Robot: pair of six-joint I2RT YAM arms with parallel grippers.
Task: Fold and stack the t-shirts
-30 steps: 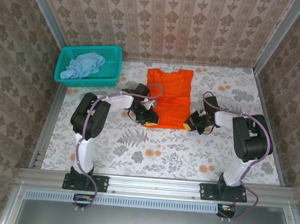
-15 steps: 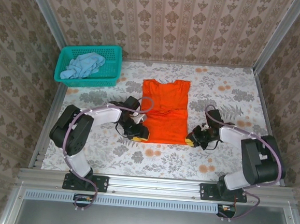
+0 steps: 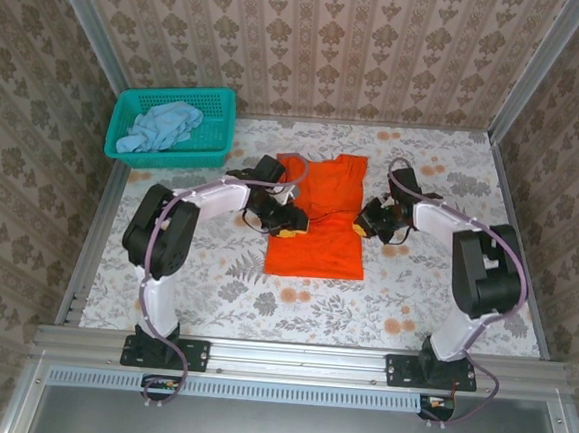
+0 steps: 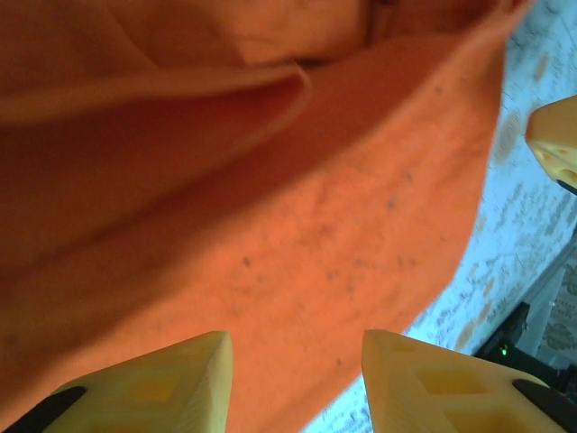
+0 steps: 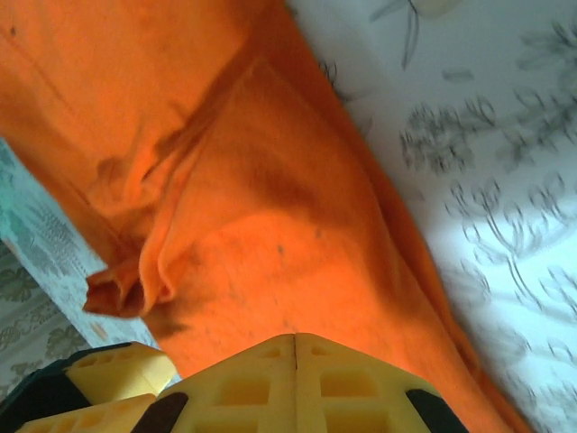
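We see the orange t-shirt [image 3: 316, 234] as soft, matt cloth flecked with small dark specks. The blue t-shirt [image 3: 159, 126] is crumpled cloth too. The basket [image 3: 217, 121] is teal plastic mesh. The left tool [image 4: 293, 347] and right tool [image 5: 296, 350] have matt yellow plastic fingers. The table [image 3: 413, 306] looks smooth and flower-printed, and its rail [image 3: 298, 358] is dull metal.
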